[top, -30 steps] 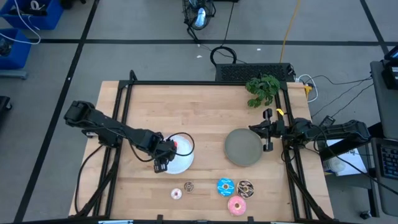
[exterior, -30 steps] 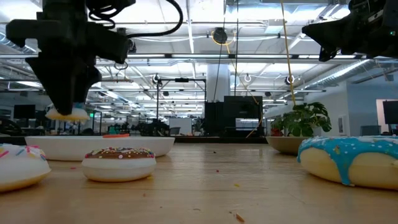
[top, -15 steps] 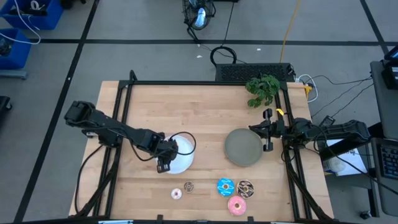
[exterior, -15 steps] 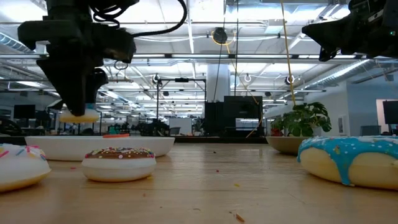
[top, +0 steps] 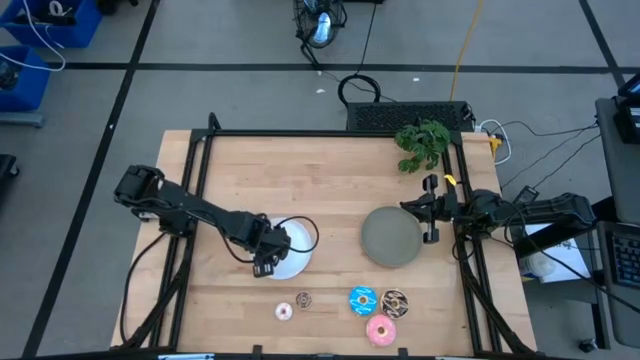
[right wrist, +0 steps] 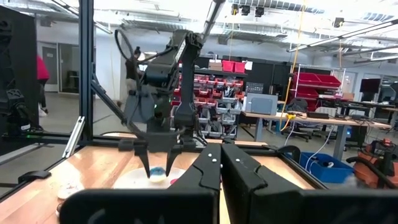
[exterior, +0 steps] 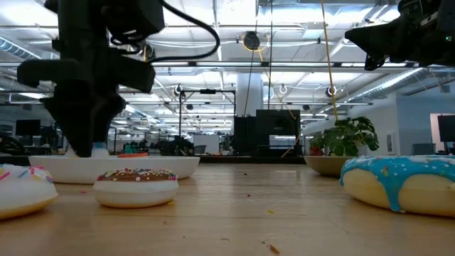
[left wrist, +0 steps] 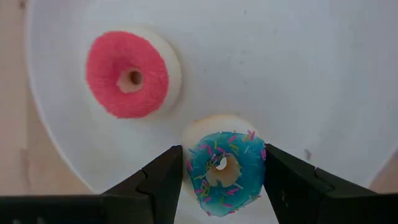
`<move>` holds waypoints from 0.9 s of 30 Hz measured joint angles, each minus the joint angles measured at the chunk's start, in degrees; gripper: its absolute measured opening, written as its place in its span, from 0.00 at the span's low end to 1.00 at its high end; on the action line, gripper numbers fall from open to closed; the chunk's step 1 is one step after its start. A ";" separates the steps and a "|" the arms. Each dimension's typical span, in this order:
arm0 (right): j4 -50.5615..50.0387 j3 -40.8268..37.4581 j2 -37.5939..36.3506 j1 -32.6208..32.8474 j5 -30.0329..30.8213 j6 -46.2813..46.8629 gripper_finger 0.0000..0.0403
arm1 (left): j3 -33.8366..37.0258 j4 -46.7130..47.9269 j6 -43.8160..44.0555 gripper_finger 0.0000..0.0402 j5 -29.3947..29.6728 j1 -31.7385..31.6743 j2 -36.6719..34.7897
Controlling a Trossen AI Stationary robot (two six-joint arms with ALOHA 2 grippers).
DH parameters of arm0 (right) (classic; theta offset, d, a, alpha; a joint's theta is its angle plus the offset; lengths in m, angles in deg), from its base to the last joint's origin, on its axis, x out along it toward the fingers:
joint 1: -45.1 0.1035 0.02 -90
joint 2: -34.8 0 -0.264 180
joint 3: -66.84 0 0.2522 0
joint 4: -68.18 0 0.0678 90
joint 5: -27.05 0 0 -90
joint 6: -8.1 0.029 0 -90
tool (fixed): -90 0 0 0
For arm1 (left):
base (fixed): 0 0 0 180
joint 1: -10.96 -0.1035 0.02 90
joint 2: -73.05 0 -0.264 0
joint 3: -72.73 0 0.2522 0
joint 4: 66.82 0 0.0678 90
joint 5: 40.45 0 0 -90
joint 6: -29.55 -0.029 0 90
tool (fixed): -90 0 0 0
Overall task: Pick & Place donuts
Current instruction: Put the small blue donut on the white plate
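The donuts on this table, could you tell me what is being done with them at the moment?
The left gripper is down over the white plate, with its fingers on either side of a tiny blue sprinkled donut. A tiny red donut already lies on that plate. Five donuts wait on the wood at the table's front edge: two tiny ones and three larger ones. The grey plate holds nothing. The right gripper waits, shut, beside it.
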 joint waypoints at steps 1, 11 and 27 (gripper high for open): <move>0.06 0.00 0.02 0.00 0.03 0.00 0.00 | 0.00 0.06 -0.14 0.52 -0.02 0.00 0.48; 0.03 0.00 0.09 0.00 0.01 0.00 0.00 | 0.00 0.17 -1.65 0.52 0.15 0.00 2.51; 0.03 0.00 0.09 0.00 0.01 0.00 0.00 | -0.09 0.39 -2.09 0.52 -0.85 0.04 2.31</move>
